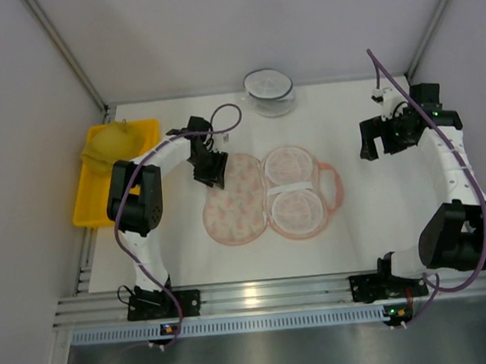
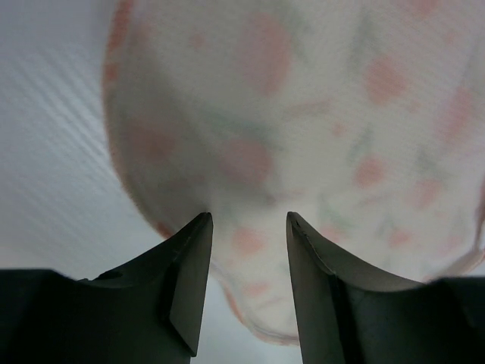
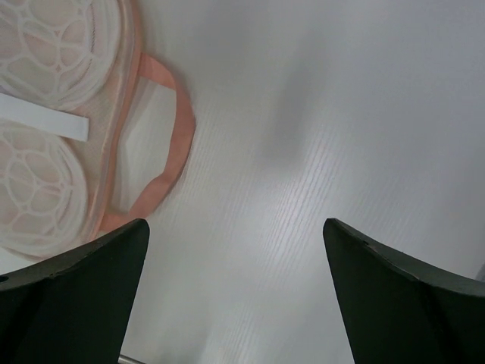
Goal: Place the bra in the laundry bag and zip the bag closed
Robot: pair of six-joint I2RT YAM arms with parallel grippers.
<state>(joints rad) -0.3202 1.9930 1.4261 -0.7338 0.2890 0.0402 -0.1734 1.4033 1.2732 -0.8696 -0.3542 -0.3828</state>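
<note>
The laundry bag (image 1: 234, 201) lies open in the middle of the table, its printed half on the left and its mesh-cup half (image 1: 293, 193) on the right. The mustard-yellow bra (image 1: 112, 142) rests in the yellow tray at the far left. My left gripper (image 1: 211, 172) is down on the table at the upper left edge of the bag. In the left wrist view its jaws (image 2: 248, 227) stand partly apart astride the bag's pink-edged rim (image 2: 303, 114). My right gripper (image 1: 378, 140) is wide open above bare table to the right of the bag, holding nothing (image 3: 235, 227).
The yellow tray (image 1: 87, 204) sits along the left edge of the table. A clear round bowl (image 1: 269, 90) stands at the back centre. The bag's pink handle loop (image 3: 178, 129) points toward the right arm. Grey walls close in both sides.
</note>
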